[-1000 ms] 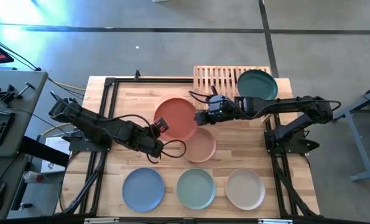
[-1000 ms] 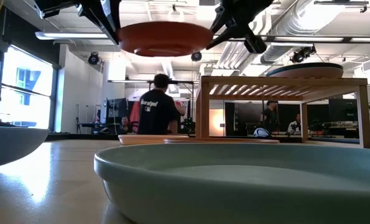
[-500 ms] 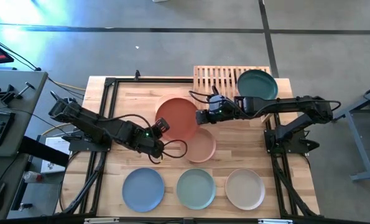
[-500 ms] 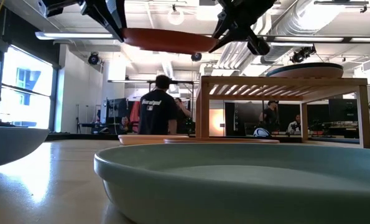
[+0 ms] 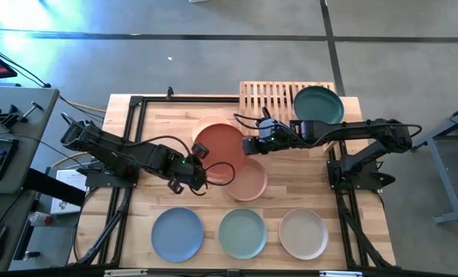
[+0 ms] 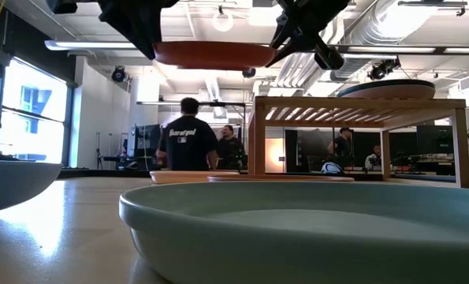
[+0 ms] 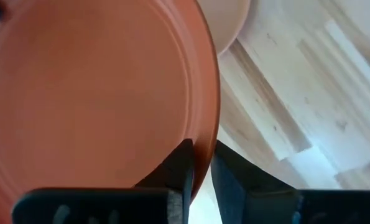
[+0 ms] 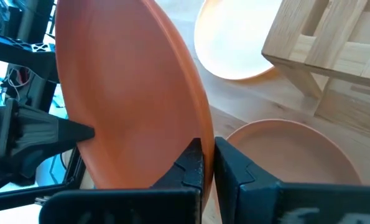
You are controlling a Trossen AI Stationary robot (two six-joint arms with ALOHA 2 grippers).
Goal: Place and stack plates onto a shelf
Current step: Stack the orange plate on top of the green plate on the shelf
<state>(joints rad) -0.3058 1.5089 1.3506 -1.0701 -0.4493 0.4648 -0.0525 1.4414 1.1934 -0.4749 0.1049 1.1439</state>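
1. The rust red plate (image 5: 220, 147) is held in mid-air at frame centre, pinched by both claws on opposite rims, presumably to carry it level.
2. The left gripper (image 5: 200, 156) and right gripper (image 5: 251, 145) are each clamped on it.
3. The shelf (image 5: 269, 98), upper right, carries the dark teal plate (image 5: 318, 105).
4. White writing on a person's dark shirt (image 6: 183, 134) cannot be read.
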